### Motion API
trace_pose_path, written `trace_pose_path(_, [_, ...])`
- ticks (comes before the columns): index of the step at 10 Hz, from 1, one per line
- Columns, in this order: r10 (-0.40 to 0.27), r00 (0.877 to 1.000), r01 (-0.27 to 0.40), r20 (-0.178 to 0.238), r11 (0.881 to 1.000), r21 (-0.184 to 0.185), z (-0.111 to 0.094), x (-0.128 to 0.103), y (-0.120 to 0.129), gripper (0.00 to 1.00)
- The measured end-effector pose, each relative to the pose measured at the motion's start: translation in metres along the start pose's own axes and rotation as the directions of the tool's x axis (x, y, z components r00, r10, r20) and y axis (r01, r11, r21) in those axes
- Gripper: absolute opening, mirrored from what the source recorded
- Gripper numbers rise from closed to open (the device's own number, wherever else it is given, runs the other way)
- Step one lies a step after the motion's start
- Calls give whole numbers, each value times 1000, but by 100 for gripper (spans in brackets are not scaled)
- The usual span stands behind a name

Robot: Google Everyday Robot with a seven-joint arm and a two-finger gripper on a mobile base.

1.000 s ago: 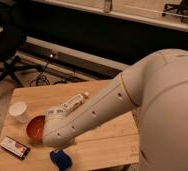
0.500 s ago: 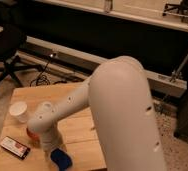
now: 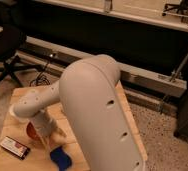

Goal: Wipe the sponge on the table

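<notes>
The deep-blue sponge (image 3: 62, 158) lies on the light wooden table (image 3: 27, 93) near its front edge. My gripper (image 3: 53, 135) hangs at the end of the white arm (image 3: 94, 107), just above and slightly left of the sponge. I cannot make out whether it touches the sponge. The bulky arm fills the middle of the camera view and hides much of the tabletop.
An orange bowl (image 3: 30, 131) peeks out from behind the gripper on the left. A flat black-and-white packet (image 3: 15, 147) lies at the table's front left corner. An office chair (image 3: 4, 55) stands on the dark floor at the left, and a metal rail (image 3: 152, 80) runs behind the table.
The arm has swung further across the view and lowered its wrist toward the sponge. It now covers most of the bowl and the white cup. The sponge and packet have not moved.
</notes>
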Motion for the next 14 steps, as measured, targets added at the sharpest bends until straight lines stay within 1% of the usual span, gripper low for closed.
trace_pose_path(1, [3,1000,-3,2,1000,3,1,-4,1,65])
trace_pose_path(2, [13,1000,-13,4,1000,-12,6,-6,3,65])
trace_pose_path(3, [28,1000,-28,5,998,-61,17,-1,11,65])
trace_pose_path(5, [55,998,-55,-2,989,-135,35,17,16,65])
trace_pose_path(6, [73,997,-72,0,984,-165,43,26,15,65])
trace_pose_path(7, [84,996,-82,4,980,-181,48,31,13,65])
trace_pose_path(8, [93,995,-88,20,976,-198,50,33,13,65])
trace_pose_path(10, [95,993,-79,64,974,-213,50,31,18,65])
trace_pose_path(12, [85,992,-65,88,975,-213,48,31,25,65])
trace_pose_path(14, [66,992,-44,104,978,-203,44,31,35,65])
